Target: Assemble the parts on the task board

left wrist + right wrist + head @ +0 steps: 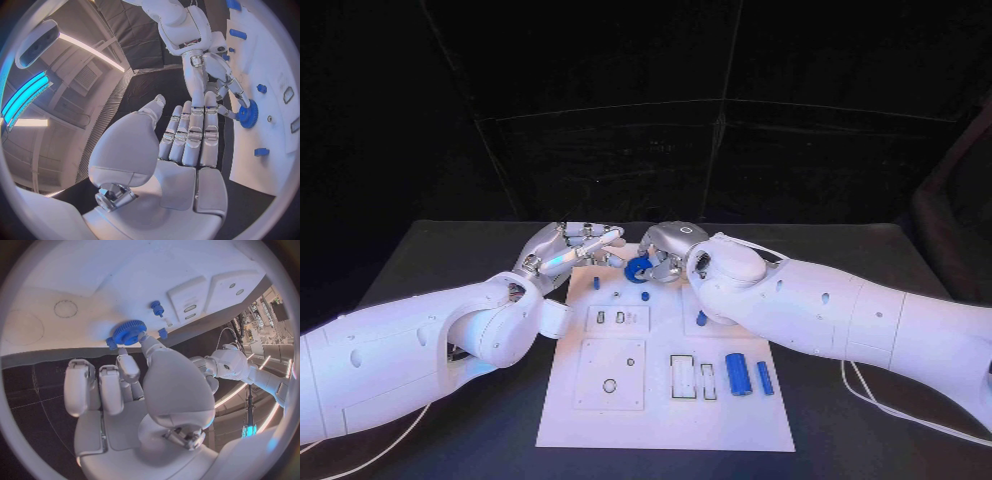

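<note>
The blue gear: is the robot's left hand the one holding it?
No. The right hand touches the blue gear with its fingertips; the left hand holds nothing.

Pretty cramped at the far edge of the task board (574, 425): both hands crowd there, the right hand (672, 250) on the blue gear (639, 269) and the left hand (571, 250) just beside it, fingers straight. Small blue pegs (645, 295) stand near the gear. The near edge has more room, with blue cylinders (738, 374) toward the right edge.
</note>
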{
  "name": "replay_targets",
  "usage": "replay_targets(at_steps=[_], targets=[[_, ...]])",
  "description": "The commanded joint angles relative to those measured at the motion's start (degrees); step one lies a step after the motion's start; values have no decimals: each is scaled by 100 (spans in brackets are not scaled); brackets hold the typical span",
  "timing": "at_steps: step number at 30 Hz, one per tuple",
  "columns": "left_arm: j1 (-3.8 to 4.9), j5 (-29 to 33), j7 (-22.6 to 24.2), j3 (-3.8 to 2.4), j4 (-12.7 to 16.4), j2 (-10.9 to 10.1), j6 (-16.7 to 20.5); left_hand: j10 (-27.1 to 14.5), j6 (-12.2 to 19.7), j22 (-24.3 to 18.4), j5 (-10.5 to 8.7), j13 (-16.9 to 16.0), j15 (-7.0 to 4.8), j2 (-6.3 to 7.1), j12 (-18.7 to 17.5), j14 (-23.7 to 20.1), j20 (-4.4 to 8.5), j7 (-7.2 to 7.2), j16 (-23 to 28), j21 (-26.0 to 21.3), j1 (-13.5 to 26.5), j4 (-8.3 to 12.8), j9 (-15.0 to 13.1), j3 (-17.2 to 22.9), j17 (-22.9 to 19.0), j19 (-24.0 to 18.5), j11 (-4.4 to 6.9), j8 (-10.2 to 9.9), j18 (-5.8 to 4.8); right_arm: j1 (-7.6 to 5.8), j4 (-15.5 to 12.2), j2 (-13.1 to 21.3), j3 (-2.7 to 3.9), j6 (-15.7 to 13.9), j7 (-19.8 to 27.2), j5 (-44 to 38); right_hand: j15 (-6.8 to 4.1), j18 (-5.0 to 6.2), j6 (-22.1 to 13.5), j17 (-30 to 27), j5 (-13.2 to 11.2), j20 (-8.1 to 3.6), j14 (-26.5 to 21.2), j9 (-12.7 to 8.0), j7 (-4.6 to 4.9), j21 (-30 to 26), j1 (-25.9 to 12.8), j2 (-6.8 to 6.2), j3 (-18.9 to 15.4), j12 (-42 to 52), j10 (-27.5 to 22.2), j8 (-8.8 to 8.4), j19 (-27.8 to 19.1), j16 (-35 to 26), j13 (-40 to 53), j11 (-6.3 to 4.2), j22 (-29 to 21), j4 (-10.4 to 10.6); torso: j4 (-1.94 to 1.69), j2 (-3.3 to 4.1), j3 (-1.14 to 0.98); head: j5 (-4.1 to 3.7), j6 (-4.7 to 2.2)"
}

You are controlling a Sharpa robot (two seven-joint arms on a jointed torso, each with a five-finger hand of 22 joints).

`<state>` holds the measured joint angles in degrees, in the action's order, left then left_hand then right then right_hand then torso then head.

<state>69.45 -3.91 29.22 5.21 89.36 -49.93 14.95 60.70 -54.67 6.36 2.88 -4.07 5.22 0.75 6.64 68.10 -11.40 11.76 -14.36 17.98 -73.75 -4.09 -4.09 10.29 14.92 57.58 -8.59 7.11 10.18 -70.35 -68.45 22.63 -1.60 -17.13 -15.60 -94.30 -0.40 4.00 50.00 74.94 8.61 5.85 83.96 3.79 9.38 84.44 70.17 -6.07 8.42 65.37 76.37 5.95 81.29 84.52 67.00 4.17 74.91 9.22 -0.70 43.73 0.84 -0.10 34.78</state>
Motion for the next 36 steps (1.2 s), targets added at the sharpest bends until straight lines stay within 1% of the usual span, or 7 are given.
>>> replay_targets(at_steps=[1,5,11,20,23,28,36], targets=[[9,-20,24,-5,0,4,-68,38,-19,-5,-1,5,-2,-35,-24,-12,-13,16,34,-27,-9,24,8,2,6,39,-1,-22,32,-13,-6,-2,2,208,-2,-8,49,-95,-44,399,103,46,372,15,19,-26,-257,-15,-245,-19,-35,-48,-9,-25,-17,33,70,279,-2,2,-2,-2,-1],[9,-20,23,-5,-7,4,-66,38,-19,-5,-1,5,-2,-35,-24,-12,-13,16,34,-27,-9,24,8,2,6,39,-1,-22,32,-13,-1,3,2,387,39,112,62,-101,14,442,530,63,381,38,28,-13,-676,166,-622,74,9,-66,14,-2,63,44,106,718,-3,2,-3,-2,3],[9,-20,21,-5,-8,3,-63,38,-19,-5,-1,5,-2,-35,-24,-12,-13,16,34,-27,-9,24,8,2,6,39,-1,-22,32,-14,10,16,2,518,53,247,63,-106,46,474,331,67,388,43,22,-1,-1023,421,-892,149,43,-88,31,14,131,43,134,746,0,0,-1,-1,7],[9,-20,25,-5,-9,-30,-58,41,-21,-9,-1,5,-1,-36,-31,-16,-13,17,41,-31,-14,38,8,6,14,38,-2,-28,32,-12,-279,428,2,-610,500,527,45,-126,135,548,883,52,406,53,4,47,-294,593,-965,370,174,-114,96,58,336,20,241,492,22,-13,-10,3,-20],[9,-20,30,-5,-13,-54,-54,41,-21,-9,-1,5,-1,-36,-31,-16,-13,17,41,-31,-14,38,8,6,14,38,-2,-28,32,-12,-517,803,2,-871,851,873,38,-131,154,565,714,44,409,51,-2,59,87,679,-881,376,176,-133,110,68,350,12,267,304,32,-22,-10,1,-34],[10,-20,42,-5,-29,-107,-38,43,-22,-11,-1,5,-1,-38,-35,-17,-13,15,45,-33,-22,48,8,10,18,38,-2,-30,32,-26,-900,1641,5,-857,1563,1792,27,-123,184,495,537,36,390,51,-10,43,522,632,-781,285,115,-151,84,28,285,-2,234,16,89,-62,1,-28,-81],[10,-19,48,-4,-133,-71,-57,49,-26,-15,-1,5,-2,-45,-40,-18,-12,12,50,-37,-36,65,7,21,25,39,0,-33,33,-41,-1025,2600,3,-297,2313,2791,-13,-79,187,322,459,5,345,45,-72,-59,818,409,-825,81,-10,-181,-56,-83,127,-53,28,-245,183,-98,-38,-32,-107]])
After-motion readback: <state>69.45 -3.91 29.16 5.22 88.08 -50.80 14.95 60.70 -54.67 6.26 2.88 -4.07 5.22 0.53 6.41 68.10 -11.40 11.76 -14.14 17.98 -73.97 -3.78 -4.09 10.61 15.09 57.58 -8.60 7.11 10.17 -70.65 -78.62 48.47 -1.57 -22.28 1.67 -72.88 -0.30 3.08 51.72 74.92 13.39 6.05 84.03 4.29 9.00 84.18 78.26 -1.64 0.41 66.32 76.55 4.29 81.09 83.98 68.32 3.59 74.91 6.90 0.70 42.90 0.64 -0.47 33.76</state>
